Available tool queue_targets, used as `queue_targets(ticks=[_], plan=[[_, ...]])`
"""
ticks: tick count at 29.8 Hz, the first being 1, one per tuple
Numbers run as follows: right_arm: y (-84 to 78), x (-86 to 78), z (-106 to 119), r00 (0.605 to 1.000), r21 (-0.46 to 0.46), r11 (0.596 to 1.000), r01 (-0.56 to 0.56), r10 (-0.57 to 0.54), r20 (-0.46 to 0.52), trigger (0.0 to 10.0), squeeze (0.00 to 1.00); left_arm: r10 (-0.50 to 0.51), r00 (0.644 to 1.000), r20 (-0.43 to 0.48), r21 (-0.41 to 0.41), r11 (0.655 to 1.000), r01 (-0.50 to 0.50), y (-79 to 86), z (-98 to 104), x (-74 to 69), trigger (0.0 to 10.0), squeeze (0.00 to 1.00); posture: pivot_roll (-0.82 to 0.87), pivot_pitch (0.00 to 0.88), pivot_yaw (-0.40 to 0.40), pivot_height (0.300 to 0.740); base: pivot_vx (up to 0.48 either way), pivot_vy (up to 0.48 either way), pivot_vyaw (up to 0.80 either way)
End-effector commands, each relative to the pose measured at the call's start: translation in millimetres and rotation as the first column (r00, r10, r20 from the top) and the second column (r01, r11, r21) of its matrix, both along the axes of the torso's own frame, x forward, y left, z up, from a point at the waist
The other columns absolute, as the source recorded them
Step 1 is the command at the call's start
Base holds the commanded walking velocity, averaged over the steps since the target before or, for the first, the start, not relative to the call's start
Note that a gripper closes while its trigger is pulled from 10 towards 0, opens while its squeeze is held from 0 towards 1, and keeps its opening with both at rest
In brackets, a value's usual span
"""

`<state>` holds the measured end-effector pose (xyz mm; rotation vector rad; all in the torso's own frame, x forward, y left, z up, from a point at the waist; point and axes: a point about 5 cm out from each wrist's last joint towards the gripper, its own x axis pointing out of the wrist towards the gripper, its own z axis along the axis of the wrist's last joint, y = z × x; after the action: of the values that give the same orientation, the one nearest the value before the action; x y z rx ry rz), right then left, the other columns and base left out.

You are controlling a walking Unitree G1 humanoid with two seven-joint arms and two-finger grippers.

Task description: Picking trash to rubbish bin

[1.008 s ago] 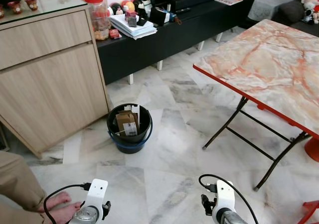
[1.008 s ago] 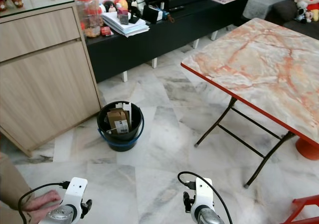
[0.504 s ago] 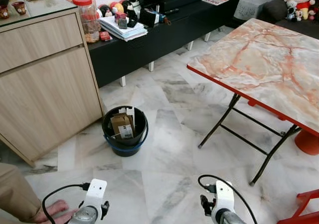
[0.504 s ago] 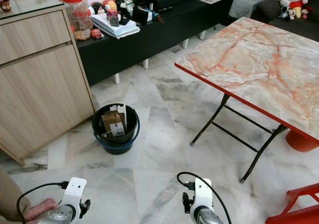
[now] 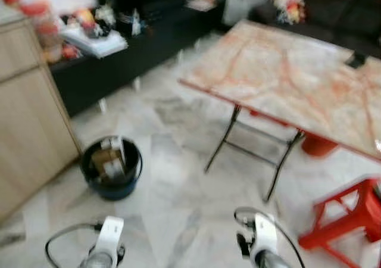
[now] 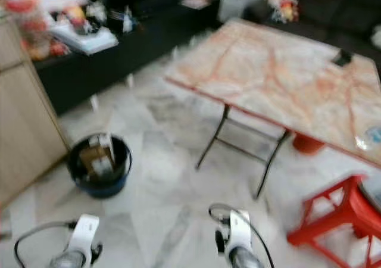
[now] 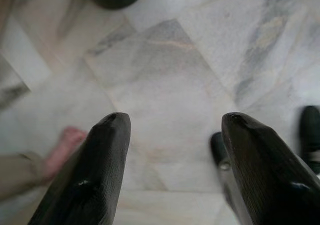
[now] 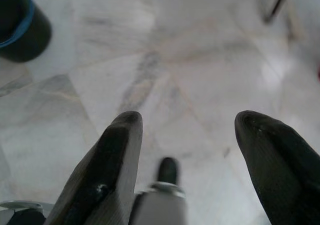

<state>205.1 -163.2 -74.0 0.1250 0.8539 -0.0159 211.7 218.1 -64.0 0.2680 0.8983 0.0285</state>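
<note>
My head views are blurred, looking down over a pale marble floor (image 5: 172, 178) in a living room. Both my arms hang low at the near edge of the scene, wrists pointing down toward the tiles. My left gripper (image 7: 172, 130) hovers above bare floor with its two black fingers (image 7: 102, 170) spread wide apart and nothing between them; past them I can make out a person's bare foot (image 7: 62, 142) and a tan trouser leg just beside it. My right gripper (image 8: 187, 135) hangs the same way, fingers (image 8: 112, 165) parted and empty, over grey-veined tiles. The rubbish bin (image 5: 111, 168), a black bucket with a blue band near its base, stands on the floor to my left and a little farther out than my arms, well apart from both grippers; it holds what looks like brown cardboard and pale paper scraps, too blurred to tell more. Just left of the bin is a light wooden cabinet (image 5: 27, 119). Beyond it, along the far wall, runs a low black TV bench (image 5: 119, 47) with stacked papers and small items on top. To the right stands a folding table (image 5: 286, 83) with an orange-veined marble-look top and thin black legs. A red stool (image 5: 345, 220) sits near right, beside the table's legs
</note>
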Motion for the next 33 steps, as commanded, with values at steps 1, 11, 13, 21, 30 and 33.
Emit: queue_targets(ticks=[1,11,13,21,30,33], plan=[[-8.1,-4.3,-1.9,1.0,-0.016,1.0,0.013,-0.013,-0.015,10.0,0.0,-0.021,1.0,-0.019,-0.008,1.0,0.021,-9.3,-2.9,-1.1,10.0,0.0,0.09,0.028,-0.079,0.74,0.0,0.0,-0.79],[-6.0,-4.6,-2.2,1.0,-0.015,1.0,0.005,-0.005,-0.017,10.0,0.0,-0.006,1.0,-0.018,-0.013,1.0,0.006,-7.6,-2.9,-1.7,10.0,0.0,0.09,0.012,-0.074,0.74,0.0,0.0,-0.79],[-6.1,-4.9,-2.4,1.0,-0.015,1.0,0.004,-0.004,-0.018,10.0,0.0,-0.005,1.0,-0.019,-0.015,1.0,0.005,-7.8,-3.1,-2.0,10.0,0.0,0.09,0.011,-0.074,0.74,0.0,0.0,-0.79],[-4.8,-5.7,-2.8,1.0,-0.006,1.0,0.013,-0.014,-0.016,10.0,0.0,-0.008,1.0,-0.026,-0.018,1.0,0.008,-8.1,-4.2,-3.7,10.0,0.0,0.09,0.0,-0.066,0.74,0.0,0.0,-0.69],[-3.6,-5.2,-2.6,1.0,-0.003,1.0,0.01,-0.01,-0.015,10.0,0.0,-0.005,1.0,-0.021,-0.019,1.0,0.004,-7.7,-3.1,-2.0,10.0,0.0,0.09,0.0,-0.062,0.74,0.0,0.0,0.0],[-3.6,-4.9,-2.5,1.0,-0.003,1.0,0.011,-0.011,-0.014,10.0,0.0,-0.005,1.0,-0.02,-0.02,1.0,0.005,-7.7,-3.0,-1.8,10.0,0.0,0.09,0.0,-0.062,0.74,0.0,0.0,0.0]])
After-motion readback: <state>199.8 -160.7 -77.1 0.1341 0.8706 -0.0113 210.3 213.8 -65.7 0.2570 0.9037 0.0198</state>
